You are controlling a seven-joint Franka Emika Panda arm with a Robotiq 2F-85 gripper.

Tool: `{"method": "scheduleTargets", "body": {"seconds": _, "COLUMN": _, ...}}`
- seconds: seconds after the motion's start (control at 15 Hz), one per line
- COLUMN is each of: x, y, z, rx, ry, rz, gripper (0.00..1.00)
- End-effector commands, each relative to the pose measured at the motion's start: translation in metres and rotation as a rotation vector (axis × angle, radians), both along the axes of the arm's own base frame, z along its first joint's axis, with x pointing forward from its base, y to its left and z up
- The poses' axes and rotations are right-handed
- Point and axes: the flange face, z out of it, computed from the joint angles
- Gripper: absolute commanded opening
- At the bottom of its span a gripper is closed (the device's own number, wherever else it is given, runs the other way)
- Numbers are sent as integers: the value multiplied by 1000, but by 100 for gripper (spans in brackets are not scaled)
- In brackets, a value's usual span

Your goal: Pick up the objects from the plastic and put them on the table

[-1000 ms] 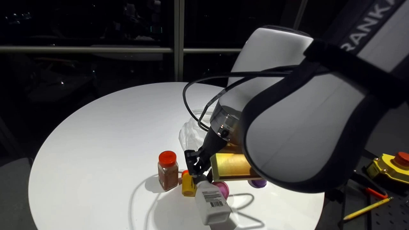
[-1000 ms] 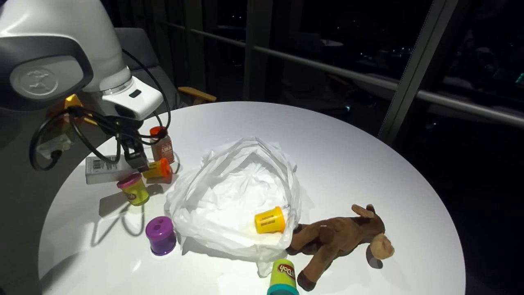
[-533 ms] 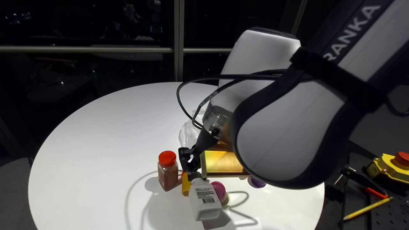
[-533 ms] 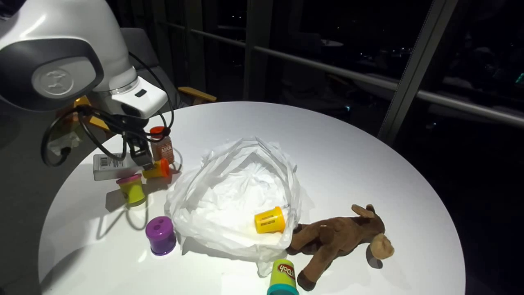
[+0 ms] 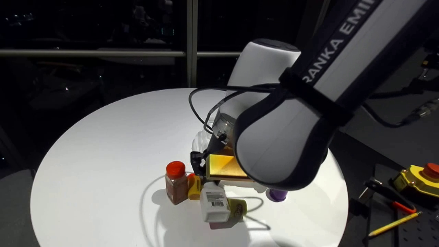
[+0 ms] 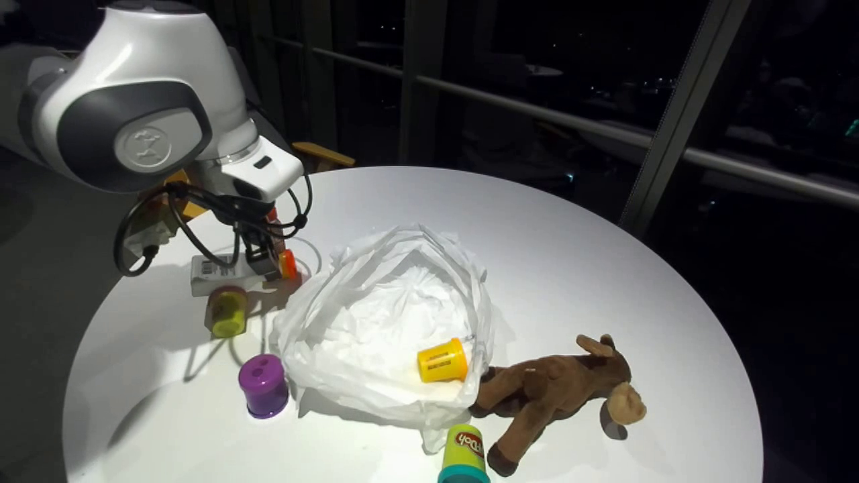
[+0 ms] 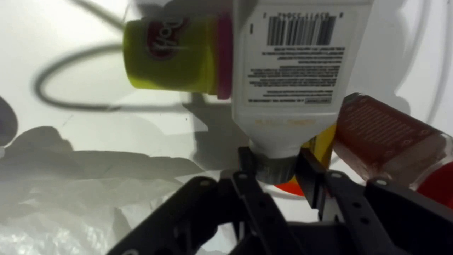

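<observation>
My gripper (image 7: 277, 164) is shut on the dark cap of a white labelled bottle (image 7: 292, 71), also visible in an exterior view (image 6: 218, 274); whether the bottle touches the table (image 6: 570, 255) I cannot tell. Against it lies a yellow-green tub (image 7: 173, 53) with a pink lid. Partly behind the bottle is a yellow tub (image 5: 194, 188) with an orange lid, touching the red-lidded jar (image 5: 176, 185). Inside the wrinkled plastic (image 6: 396, 315) rests another yellow tub (image 6: 443, 361). Around the bag are a purple tub (image 6: 264, 386), a brown animal (image 6: 550, 389) and a teal-lidded tub (image 6: 465, 446).
Cables (image 6: 194, 235) loop down beside the wrist, close over the tubs. Past the table's edge, an emergency stop (image 5: 416, 180) and a pencil (image 5: 394, 223) sit on a dark surface. A chair's armrest (image 6: 323, 153) shows behind the table.
My gripper has carried the white bottle closer to the plastic. The pink-lidded tub has been pushed over onto its side. The red-lidded jar and orange-lidded tub have shifted slightly.
</observation>
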Motion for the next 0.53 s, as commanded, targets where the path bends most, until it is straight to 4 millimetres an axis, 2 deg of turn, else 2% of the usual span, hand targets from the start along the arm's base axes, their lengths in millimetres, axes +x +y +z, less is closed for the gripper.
{"method": "scheduleTargets", "body": {"seconds": 0.0, "x": 14, "y": -7, "z": -16, "rx": -37, "ry": 20, "rz": -23, "gripper": 20}}
{"method": "scheduleTargets", "body": {"seconds": 0.07, "x": 15, "y": -9, "z": -20, "rx": -44, "ry": 34, "rz": -27, "gripper": 20}}
{"method": "scheduleTargets", "body": {"seconds": 0.13, "x": 15, "y": -11, "z": -23, "rx": -49, "ry": 46, "rz": -29, "gripper": 37}}
{"method": "scheduleTargets", "body": {"seconds": 0.2, "x": 13, "y": -12, "z": -25, "rx": -53, "ry": 58, "rz": -26, "gripper": 62}}
{"method": "scheduleTargets", "body": {"seconds": 0.33, "x": 6, "y": -14, "z": -19, "rx": -54, "ry": 60, "rz": -15, "gripper": 64}}
{"method": "scheduleTargets", "body": {"seconds": 0.47, "x": -8, "y": -19, "z": 2, "rx": -38, "ry": 30, "rz": -4, "gripper": 79}}
